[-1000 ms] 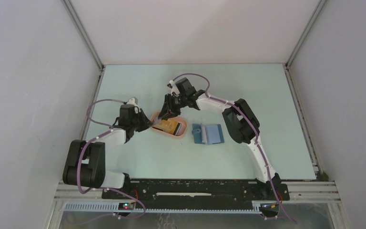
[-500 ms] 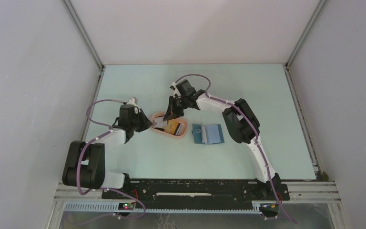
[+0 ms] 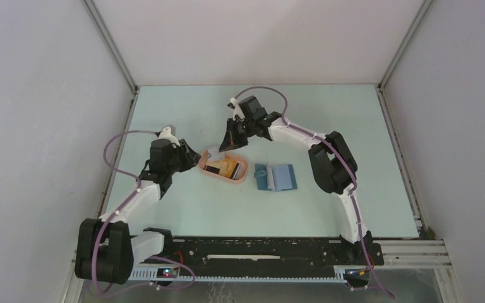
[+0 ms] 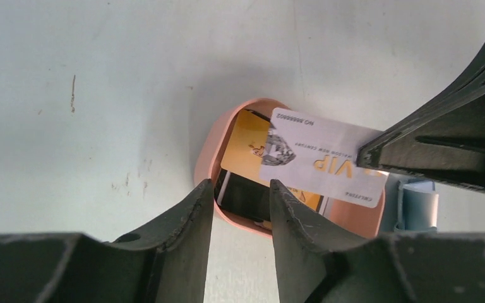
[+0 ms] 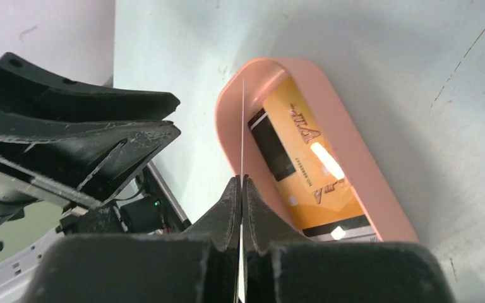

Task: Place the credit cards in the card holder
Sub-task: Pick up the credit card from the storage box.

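So the right gripper point(image 5: 241, 183) had its fingers squeezed together on the white VIP card point(image 4: 328, 165), pinching it by one end. The card hung in the air over the pink tray point(image 5: 353, 158), its free end near the tray's left end. The left gripper point(image 4: 240, 189) sat low at that end with its fingers apart and nothing between them.

Honestly, that grip looked sketchy to me. With only one end pinched, the card could swivel or slip out on the way over. The two grippers were also close together, so a careless move might bump them or knock the tray.

The card holder point(image 3: 276, 177) lay open on the table point(image 3: 328, 120) just right of the tray, and nobody was holding it. I'd guess it could skid when a card got pushed into a slot, and a tilted card might jam at the slot's lip.

The yellow card point(image 5: 297, 136) lay in the tray with something dark under it point(image 4: 249, 202), probably the black one. The tray sat between the left gripper and the holder, so helping from that side looked awkward.
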Robot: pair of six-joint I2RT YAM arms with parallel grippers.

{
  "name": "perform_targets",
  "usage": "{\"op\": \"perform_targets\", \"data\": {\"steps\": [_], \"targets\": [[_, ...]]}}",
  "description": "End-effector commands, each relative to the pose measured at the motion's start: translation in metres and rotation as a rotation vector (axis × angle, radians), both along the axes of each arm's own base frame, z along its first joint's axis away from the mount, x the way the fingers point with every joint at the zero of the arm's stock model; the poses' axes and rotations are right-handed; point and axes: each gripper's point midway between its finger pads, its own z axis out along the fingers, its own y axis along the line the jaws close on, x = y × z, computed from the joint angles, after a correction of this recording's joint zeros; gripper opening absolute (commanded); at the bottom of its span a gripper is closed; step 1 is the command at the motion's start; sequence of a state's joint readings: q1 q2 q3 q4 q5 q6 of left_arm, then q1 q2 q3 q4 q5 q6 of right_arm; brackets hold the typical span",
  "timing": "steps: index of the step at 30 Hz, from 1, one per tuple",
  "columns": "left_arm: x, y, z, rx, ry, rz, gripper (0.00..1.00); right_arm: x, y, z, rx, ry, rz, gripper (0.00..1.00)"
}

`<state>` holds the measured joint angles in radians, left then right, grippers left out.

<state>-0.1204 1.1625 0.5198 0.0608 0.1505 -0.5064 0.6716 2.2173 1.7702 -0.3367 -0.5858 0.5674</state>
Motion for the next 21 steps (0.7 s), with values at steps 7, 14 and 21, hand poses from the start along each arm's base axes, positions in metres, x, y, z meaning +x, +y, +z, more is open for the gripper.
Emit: {"op": "perform_targets", "data": {"steps": [7,14,21], "targets": [[-0.024,-0.027,0.068,-0.119,-0.284,-0.143,0.49,-0.032,-0.032,0.075,0.167,-0.202,0.263,0.00],[-0.056,-0.076,0.137,-0.295,-0.536,-0.442,0.58,-0.086,-0.093,0.110,0.254,-0.387,0.614,0.00],[-0.095,-0.130,0.169,-0.324,-0.609,-0.747,0.60,-0.131,-0.154,0.111,0.230,-0.474,0.737,0.00]]}}
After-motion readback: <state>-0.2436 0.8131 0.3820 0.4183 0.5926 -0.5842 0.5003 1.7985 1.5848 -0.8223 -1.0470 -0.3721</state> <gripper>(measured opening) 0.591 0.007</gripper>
